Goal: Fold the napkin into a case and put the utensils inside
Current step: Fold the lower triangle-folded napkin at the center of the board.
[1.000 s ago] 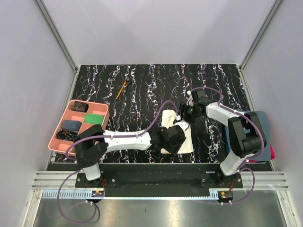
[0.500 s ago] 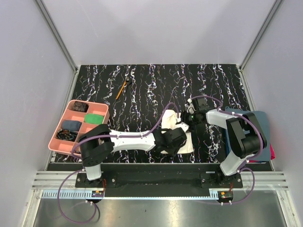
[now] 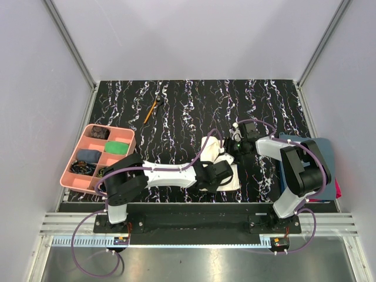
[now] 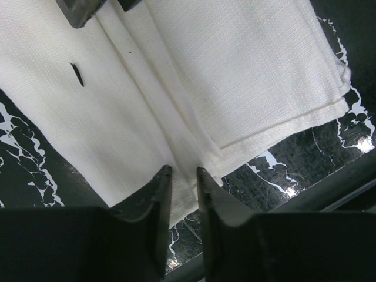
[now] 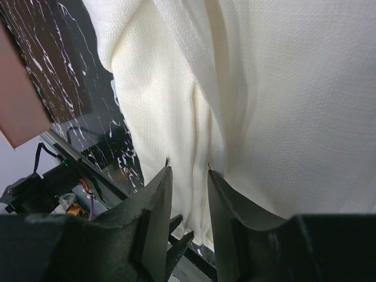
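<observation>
The cream napkin [image 3: 210,145] lies partly folded on the black marbled table, near the front middle. My left gripper [image 3: 217,174] is at its near end. In the left wrist view a ridge of the napkin [image 4: 235,70] fills the narrow gap of the left gripper [image 4: 182,171]. At the napkin's far right edge sits my right gripper [image 3: 231,148]. The right wrist view has a raised fold of the napkin [image 5: 282,88] between the right gripper's open fingers. The utensils lie at the back left: an orange-handled stick [image 3: 151,111] and a black spoon [image 3: 160,101].
A pink compartment tray [image 3: 71,178] holding small items stands at the left edge. A dark blue-grey towel [image 3: 329,155] lies at the right edge under the right arm. Metal frame rails run along the table's near edge.
My right gripper came down from behind the napkin onto its far edge and narrowed. My left gripper came down at the near end, and its jaws closed in on the cloth.
</observation>
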### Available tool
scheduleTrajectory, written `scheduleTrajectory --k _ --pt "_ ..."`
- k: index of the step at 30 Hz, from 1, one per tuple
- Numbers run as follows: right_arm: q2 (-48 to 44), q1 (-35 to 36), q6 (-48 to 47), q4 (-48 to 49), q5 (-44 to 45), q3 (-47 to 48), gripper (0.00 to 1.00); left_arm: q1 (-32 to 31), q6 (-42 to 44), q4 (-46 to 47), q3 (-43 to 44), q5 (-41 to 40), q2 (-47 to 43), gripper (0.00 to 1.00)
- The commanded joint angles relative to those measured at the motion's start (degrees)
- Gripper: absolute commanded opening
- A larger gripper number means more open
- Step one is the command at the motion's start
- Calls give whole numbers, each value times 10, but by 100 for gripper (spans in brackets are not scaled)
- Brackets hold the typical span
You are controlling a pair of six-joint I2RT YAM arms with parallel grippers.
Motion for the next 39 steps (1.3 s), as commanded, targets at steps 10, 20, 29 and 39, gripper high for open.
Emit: scheduleTrajectory --k 10,20,29,39 --pt "-67 -22 -3 -24 2 -2 43 4 -9 5 26 -21 -32 0" --pt "-80 -22 -6 -26 16 -49 23 29 -28 50 6 32 -41 0" --pt "-68 -22 5 14 -3 -98 9 34 -37 50 1 58 -41 0" --pt "-89 -22 5 12 -6 -106 9 22 -19 10 -16 43 -77 39"
